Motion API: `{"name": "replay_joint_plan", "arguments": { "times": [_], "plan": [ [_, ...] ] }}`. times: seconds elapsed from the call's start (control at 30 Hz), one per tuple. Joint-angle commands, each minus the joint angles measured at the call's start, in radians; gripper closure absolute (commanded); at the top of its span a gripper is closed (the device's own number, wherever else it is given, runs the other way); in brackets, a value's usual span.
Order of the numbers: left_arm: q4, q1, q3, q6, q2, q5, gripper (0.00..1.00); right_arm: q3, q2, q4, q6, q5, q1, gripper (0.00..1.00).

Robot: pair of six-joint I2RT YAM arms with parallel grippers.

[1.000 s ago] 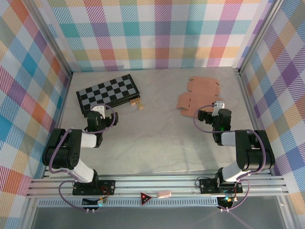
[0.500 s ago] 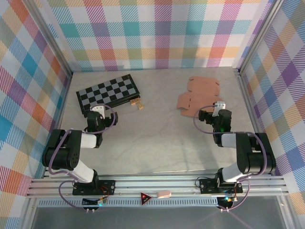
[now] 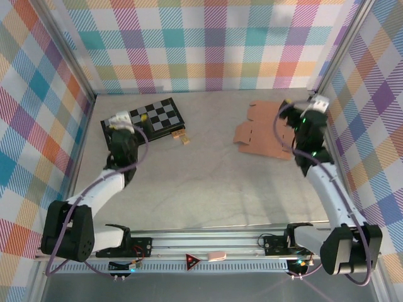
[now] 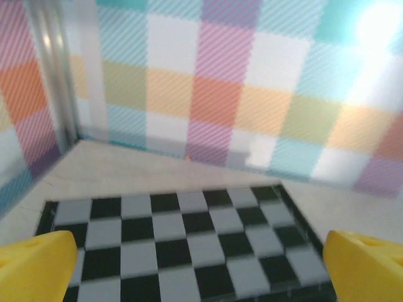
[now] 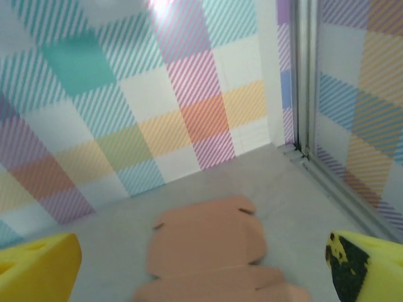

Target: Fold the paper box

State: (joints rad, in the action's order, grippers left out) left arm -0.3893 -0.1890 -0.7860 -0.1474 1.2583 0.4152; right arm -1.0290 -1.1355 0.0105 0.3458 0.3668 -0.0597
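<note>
The paper box [image 3: 264, 129] is a flat, matte salmon card sheet with notched flaps, lying at the far right of the pale marbled table [image 3: 201, 176]. It sits just beside the right gripper [image 3: 310, 116], whose 2 yellow foam pads [image 5: 38, 267] stand wide apart, holding nothing. The left gripper [image 4: 201, 270] gapes equally over the black-and-grey checkerboard [image 4: 182, 245], and the overhead view adds two small tan blocks [image 3: 184, 137] beside that board.

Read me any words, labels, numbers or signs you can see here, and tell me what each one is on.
No legible text anywhere.
The red triangular marker on the grey metal front rail is too small to make out.
The flat salmon-orange card paper box and the black-and-grey checkered board show no lettering.
</note>
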Motion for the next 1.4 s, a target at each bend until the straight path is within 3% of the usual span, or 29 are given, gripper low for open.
{"name": "replay_joint_plan", "arguments": {
  "times": [0.0, 0.03, 0.07, 0.17, 0.23, 0.33, 0.43, 0.63, 0.77, 1.03, 1.37],
  "plan": [
    [0.850, 0.021, -0.435, -0.519, 0.092, 0.187, 0.00, -0.247, -0.085, 0.651, 0.425, 0.025, 0.046, 0.01],
    [0.903, 0.043, -0.511, -0.508, 0.152, 0.057, 0.00, -0.265, -0.104, 0.651, 0.402, -0.086, 0.070, 0.01],
    [0.916, 0.059, -0.556, -0.490, 0.195, -0.070, 0.07, -0.282, -0.120, 0.669, 0.402, -0.133, 0.073, 0.02],
    [0.827, 0.052, -0.528, -0.494, 0.213, -0.228, 0.14, -0.263, -0.143, 0.712, 0.479, -0.275, 0.072, 0.23],
    [0.681, 0.043, -0.444, -0.507, 0.173, -0.341, 0.17, -0.196, -0.130, 0.687, 0.537, -0.361, 0.073, 0.30],
    [0.580, -0.001, -0.386, -0.541, 0.156, -0.499, 0.21, -0.028, -0.084, 0.545, 0.650, -0.460, 0.072, 0.32],
    [0.549, -0.104, -0.330, -0.543, 0.134, -0.605, 0.23, 0.088, -0.083, 0.428, 0.736, -0.520, 0.073, 0.32],
    [0.504, -0.334, -0.211, -0.595, 0.085, -0.634, 0.24, 0.210, -0.199, 0.259, 0.861, -0.603, 0.078, 0.33],
    [0.489, -0.414, -0.206, -0.615, 0.086, -0.645, 0.24, 0.287, -0.252, 0.120, 0.921, -0.616, 0.101, 0.32],
    [0.448, -0.436, -0.209, -0.607, 0.082, -0.716, 0.24, 0.377, -0.347, -0.100, 0.987, -0.651, 0.132, 0.35],
    [0.457, -0.440, -0.214, -0.600, 0.079, -0.737, 0.24, 0.372, -0.452, -0.226, 1.041, -0.660, 0.141, 0.39]
  ]
}}
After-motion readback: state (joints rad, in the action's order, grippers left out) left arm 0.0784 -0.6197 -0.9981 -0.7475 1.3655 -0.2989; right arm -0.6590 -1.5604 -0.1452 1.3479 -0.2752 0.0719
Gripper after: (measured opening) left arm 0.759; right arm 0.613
